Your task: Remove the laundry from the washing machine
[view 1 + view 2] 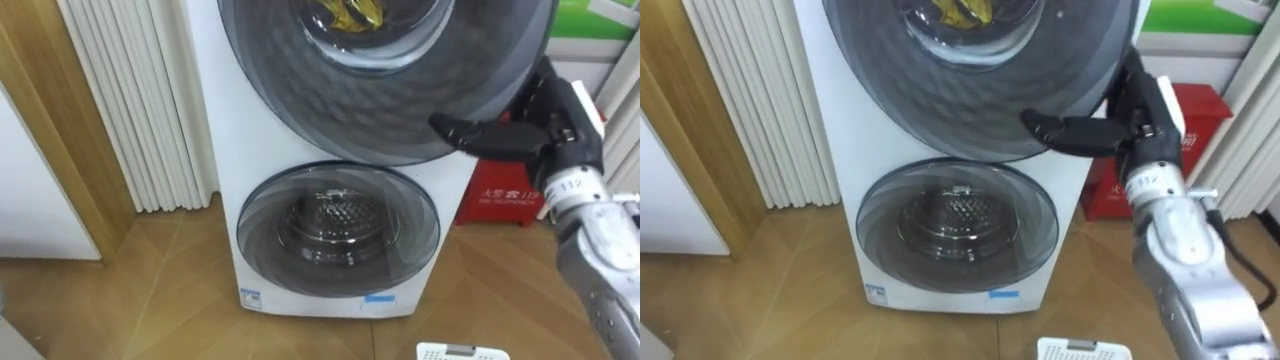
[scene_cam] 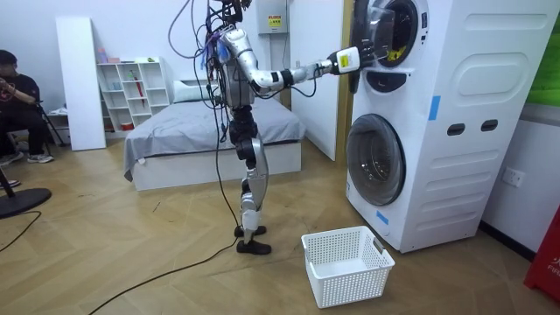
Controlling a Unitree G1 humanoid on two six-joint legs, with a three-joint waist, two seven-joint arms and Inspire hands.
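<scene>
- Washing machine [image 1: 250, 150]: a white stacked unit with two round doors set one above the other. It is taken as the landmark for all entries below.
- Upper door [image 1: 380, 110]: dark tinted glass, seen at the machine's top front.
- Clothes [image 1: 350, 12]: a yellow bundle is seen through the upper door's glass, inside the upper drum.
- Lower door [image 1: 338, 230]: it is shut, and a perforated steel drum is seen behind its glass.
- Stickers [image 1: 250, 297]: two small blue-and-white labels are fixed to the machine's front below the lower door. Their print is too small to be made out.
- Right hand [image 1: 545, 120]: it is held against the right edge of the upper door. Whether the door is gripped or merely touched cannot be told.
- Robot: it is stood upright before the machine's front, with the right arm stretched out to the upper door.
- Basket [image 2: 346, 262]: white plastic lattice, set on the floor just before the machine's front.
- Red box [image 1: 505, 195]: it is placed on the floor beside the machine's right flank. White characters are printed on it but are not legible.
- Ribbed white panel [image 1: 130, 100]: it is mounted on the wall to the machine's left.
- Bed [image 2: 210, 131]: grey-covered, well apart from the machine, behind the robot.
</scene>
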